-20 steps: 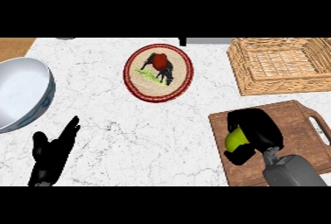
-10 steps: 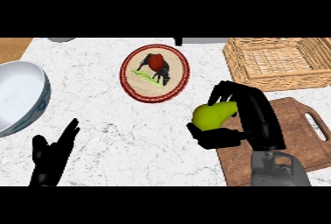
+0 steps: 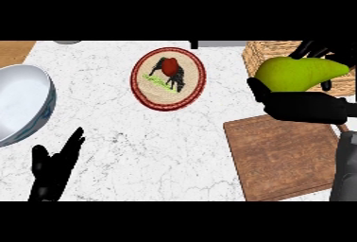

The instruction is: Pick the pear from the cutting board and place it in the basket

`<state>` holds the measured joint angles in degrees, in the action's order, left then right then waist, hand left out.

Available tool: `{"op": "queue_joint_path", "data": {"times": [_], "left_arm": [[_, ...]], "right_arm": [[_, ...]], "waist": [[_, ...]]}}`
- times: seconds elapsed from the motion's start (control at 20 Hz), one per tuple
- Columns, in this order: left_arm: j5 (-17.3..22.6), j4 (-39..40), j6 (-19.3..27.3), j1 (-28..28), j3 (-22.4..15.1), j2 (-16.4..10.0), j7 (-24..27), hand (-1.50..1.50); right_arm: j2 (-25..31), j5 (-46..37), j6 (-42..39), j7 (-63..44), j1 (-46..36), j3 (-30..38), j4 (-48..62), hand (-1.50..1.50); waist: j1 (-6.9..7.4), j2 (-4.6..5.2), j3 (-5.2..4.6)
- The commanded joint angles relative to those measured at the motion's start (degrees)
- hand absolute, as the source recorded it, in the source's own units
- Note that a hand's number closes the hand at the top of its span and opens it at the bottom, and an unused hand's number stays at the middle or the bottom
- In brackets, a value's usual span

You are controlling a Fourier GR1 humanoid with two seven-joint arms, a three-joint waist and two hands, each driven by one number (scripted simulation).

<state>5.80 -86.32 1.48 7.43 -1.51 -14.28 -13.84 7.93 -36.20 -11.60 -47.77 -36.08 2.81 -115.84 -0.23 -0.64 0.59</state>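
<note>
My right hand (image 3: 303,105) is shut on the green pear (image 3: 296,73), holding it up high at the right, just over the near left edge of the wicker basket (image 3: 252,53). The basket is mostly hidden behind the pear and the hand. Below them lies the bare wooden cutting board (image 3: 282,156) on the marble counter. My left hand (image 3: 52,169) rests open at the lower left, fingers up.
A round woven plate (image 3: 169,78) with a red and black picture lies at the top centre. A large white bowl (image 3: 21,106) sits at the left edge. A wooden patch shows at the top left corner.
The right hand has lifted the pear off the cutting board and carried it up and towards the basket. The left hand has barely moved.
</note>
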Motion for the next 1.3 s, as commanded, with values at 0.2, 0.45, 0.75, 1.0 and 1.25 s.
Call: {"op": "queue_joint_path", "data": {"times": [0.2,0.45,0.75,1.0,1.25], "left_arm": [[-0.8,5.6,0.5,-2.1,0.3,1.0,-3.2,0.0],[-0.2,4.3,-1.3,-1.2,0.3,0.1,-3.7,0.0],[0.0,4.6,-1.5,-1.1,0.9,0.8,-2.5,0.0],[-0.8,7.2,-1.3,-3.4,1.1,1.2,-3.2,0.0],[0.2,4.8,-4.0,1.3,1.8,-0.1,-0.4,0.0]], "right_arm": [[9.5,5.9,-3.2,-1.0,-11.1,12.8,10.6,1.5],[15.7,6.7,-3.4,1.9,-20.7,16.5,26.2,1.5],[18.8,3.8,-0.4,12.0,-21.7,15.3,39.2,1.5],[17.0,2.8,6.1,21.3,-18.3,16.1,46.9,1.5],[19.5,7.9,7.1,29.2,-17.5,22.2,56.3,1.5]], "waist": [[0.24,0.77,-0.61],[1.23,1.01,-0.63],[1.91,1.18,-0.62],[1.36,1.28,-0.6],[1.52,1.31,-0.56]]}}
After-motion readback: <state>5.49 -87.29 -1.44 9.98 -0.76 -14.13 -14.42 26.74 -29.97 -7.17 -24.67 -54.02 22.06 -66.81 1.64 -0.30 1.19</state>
